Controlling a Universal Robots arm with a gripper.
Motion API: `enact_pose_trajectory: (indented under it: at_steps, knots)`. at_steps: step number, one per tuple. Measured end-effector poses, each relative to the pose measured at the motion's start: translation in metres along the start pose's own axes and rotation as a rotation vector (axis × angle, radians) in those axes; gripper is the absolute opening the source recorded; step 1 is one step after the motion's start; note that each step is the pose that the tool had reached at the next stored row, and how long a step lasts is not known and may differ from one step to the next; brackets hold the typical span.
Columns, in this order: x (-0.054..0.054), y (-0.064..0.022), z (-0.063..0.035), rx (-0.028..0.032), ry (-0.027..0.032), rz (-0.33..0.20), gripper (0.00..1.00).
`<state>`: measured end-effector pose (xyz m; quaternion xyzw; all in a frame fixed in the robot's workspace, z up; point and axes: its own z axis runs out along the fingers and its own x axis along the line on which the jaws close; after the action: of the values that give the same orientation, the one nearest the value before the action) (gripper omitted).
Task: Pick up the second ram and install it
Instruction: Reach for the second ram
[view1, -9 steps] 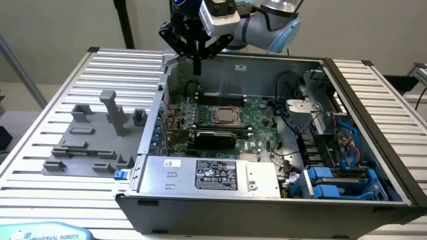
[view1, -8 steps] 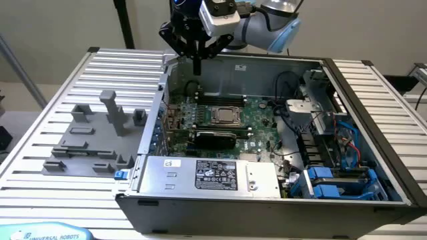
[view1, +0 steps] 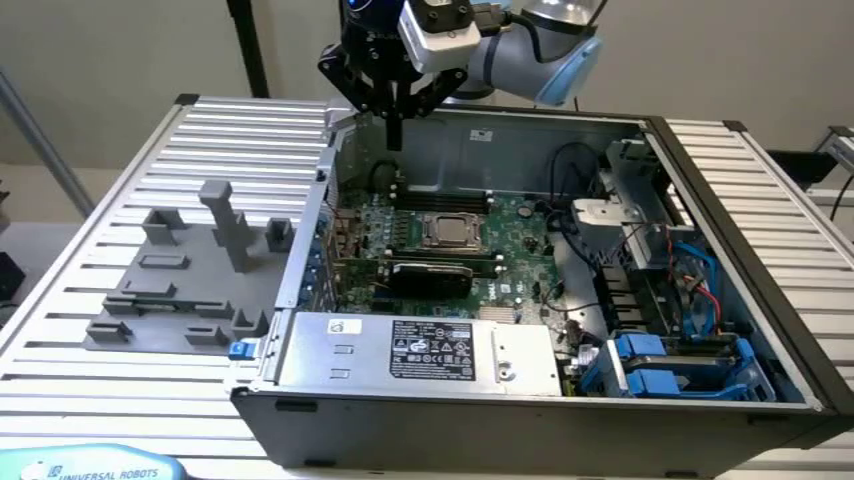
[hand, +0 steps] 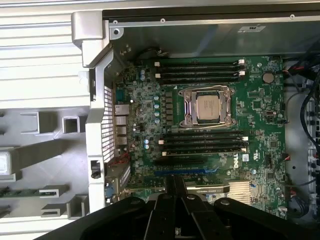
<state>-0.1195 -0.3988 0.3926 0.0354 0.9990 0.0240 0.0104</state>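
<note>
Looking at the exterior view, the gripper hangs over the far corner of the open computer case, on the exterior view's left, just above the rim and the motherboard. That case is pretty packed. The CPU socket sits mid-board with long black memory slots on both sides of it, and there's a black card just nearer the camera. A silver power supply runs along the near wall, a blue drive cage fills the near corner on the exterior view's right, and a bunch of black cables loops along that side.

Outside the case, on the slatted bench, there's a gray holder with posts and pockets. In the wrist view the second ram lies in one pocket of that holder, a thin green strip partly cut off by the picture edge. The case's side wall stands between it and the board.

The fingers are pressed together with only a thin seam showing, and I can't make out anything pinched in there. The ram is well apart from them, out on the bench side, while the fingers hang on the motherboard side.
</note>
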Motion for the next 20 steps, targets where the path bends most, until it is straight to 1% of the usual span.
enact_pose_trajectory:
  at_steps: [4, 6, 20]
  knots:
    - [0.0, 0.0, 0.0, 0.0, 0.0, 0.0, 0.11]
    - [0.005, -0.0003, -0.0001, 0.0001, 0.0, 0.0, 0.11]
    - [0.068, -0.0048, -0.001, 0.0, 0.0, 0.0, 0.11]
